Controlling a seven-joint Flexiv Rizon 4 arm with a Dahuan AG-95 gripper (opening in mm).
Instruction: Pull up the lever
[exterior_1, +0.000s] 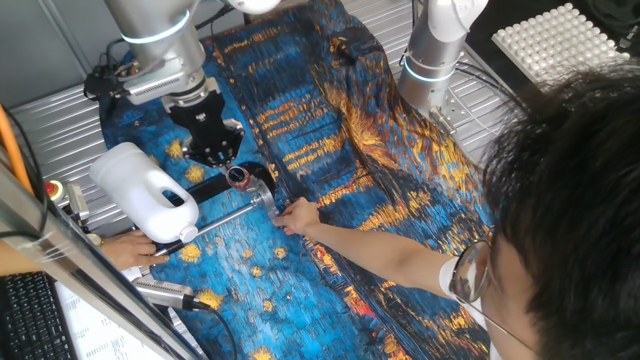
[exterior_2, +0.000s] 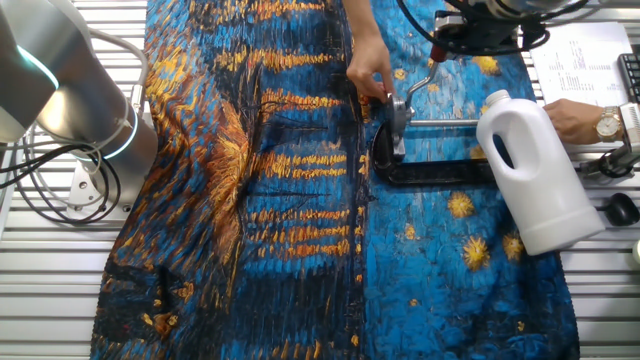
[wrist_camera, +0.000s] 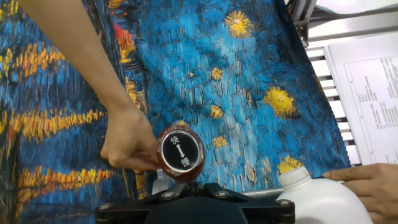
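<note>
Lever (wrist_camera: 180, 154) red tip sits at 12 o'clock of my hand (exterior_1: 226, 165); can't tell its opening. Person's hand (exterior_2: 372, 68) steadies clamp (exterior_2: 398, 125).

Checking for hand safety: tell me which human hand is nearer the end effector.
The hand steadying the clamp beside the red-tipped lever, not the hand touching the white jug.

Bright, even daylight (soft shadows), blurred head (exterior_1: 590, 190) in the foreground.

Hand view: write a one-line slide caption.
Red-sleeved lever end-on above the gripper, a person's hand steadying the clamp beside it.
</note>
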